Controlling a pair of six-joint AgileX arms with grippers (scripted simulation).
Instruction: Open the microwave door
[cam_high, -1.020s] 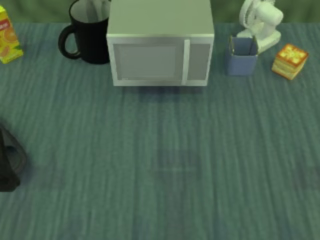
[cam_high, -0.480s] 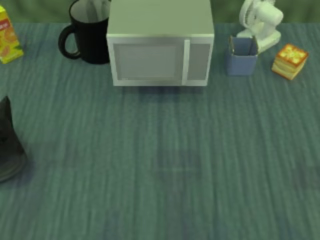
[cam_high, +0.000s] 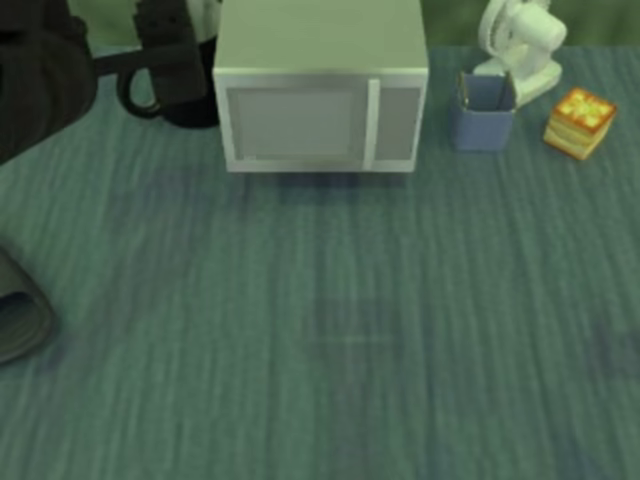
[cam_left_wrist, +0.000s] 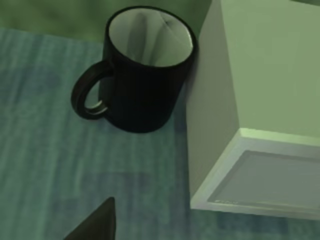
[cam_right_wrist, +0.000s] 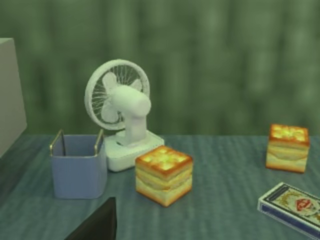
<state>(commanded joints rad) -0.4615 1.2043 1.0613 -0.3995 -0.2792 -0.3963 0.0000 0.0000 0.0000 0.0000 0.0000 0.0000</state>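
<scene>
An AgileX left arm (cam_high: 40, 80) hangs over the counter's (cam_high: 330, 330) far-left corner, just left of the microwave (cam_high: 318, 40), whose door (cam_high: 295, 125) sits flush and shut, so the task is not yet begun. The microwave stands at the far middle of the counter, front facing the near edge. The left gripper (cam_high: 165, 45) is a dark mass above the black mug (cam_high: 175, 90); whether its fingers are apart or together cannot be told, and only 1 dark fingertip (cam_left_wrist: 95, 225) shows in the left wrist view. That view looks down on the mug (cam_left_wrist: 142, 70), which sits just beside the microwave's (cam_left_wrist: 260, 70) left wall, with the door's left corner (cam_left_wrist: 260, 180) near. The door lies right of the left gripper, its long axis running left-right, its free or hinged edge not distinguishable. The left arm is plainly nearer; the right arm is out of the top view, its wrist camera facing a white fan (cam_right_wrist: 122, 110), a blue-grey square cup (cam_right_wrist: 77, 167) and a toast-like cube (cam_right_wrist: 162, 175). The microwave is a smooth, pale, boxy shell; the door's window is matte grey, beside a narrow control panel (cam_high: 398, 125).
</scene>
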